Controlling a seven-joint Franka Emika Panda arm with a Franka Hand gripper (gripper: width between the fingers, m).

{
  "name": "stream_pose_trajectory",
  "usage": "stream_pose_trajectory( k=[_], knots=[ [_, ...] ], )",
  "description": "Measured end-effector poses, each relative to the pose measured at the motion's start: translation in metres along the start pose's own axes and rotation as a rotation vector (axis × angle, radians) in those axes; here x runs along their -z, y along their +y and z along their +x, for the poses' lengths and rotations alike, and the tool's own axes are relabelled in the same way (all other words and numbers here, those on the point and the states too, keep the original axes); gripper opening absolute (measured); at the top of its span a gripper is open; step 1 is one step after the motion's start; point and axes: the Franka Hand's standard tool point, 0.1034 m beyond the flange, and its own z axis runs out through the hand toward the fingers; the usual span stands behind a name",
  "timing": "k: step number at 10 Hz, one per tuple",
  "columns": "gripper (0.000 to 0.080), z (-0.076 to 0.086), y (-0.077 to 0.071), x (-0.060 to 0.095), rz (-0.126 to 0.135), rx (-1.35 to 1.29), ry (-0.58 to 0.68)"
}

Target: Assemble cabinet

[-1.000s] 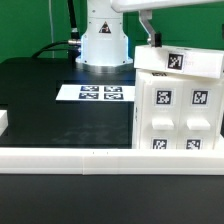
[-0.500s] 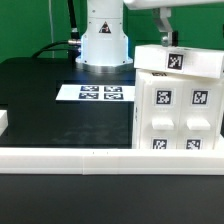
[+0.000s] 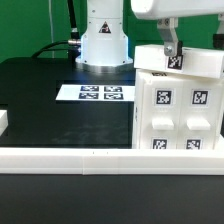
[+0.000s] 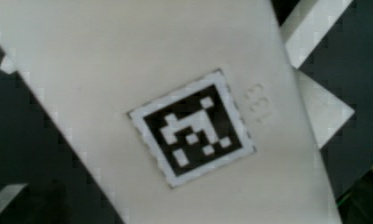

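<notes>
The cabinet (image 3: 178, 110) is a large white box with several black-and-white tags, standing at the exterior view's right on the black table. My gripper (image 3: 190, 48) hangs just over its top panel (image 3: 195, 62). One finger (image 3: 168, 42) reaches down beside the top tag (image 3: 177, 61), well off the hand's middle, so the jaws look open and hold nothing. The other finger is hard to make out. The wrist view is filled by a white panel (image 4: 147, 60) with one tag (image 4: 197, 128), very close; no fingertips show there.
The marker board (image 3: 98, 93) lies flat mid-table in front of the robot base (image 3: 103, 40). A long low white rail (image 3: 70, 155) runs along the front edge. A small white piece (image 3: 3, 122) sits at the left edge.
My gripper has moved toward the exterior view's right and come down, from beside the cabinet's top left corner to over its top tag. The cabinet has not moved.
</notes>
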Motion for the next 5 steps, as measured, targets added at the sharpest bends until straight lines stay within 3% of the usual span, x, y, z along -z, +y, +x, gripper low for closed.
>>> stream_pose_trajectory(
  k=[5],
  knots=[
    [0.0798,-0.008,0.0048,-0.0093,-0.011,-0.016,-0.003]
  ],
)
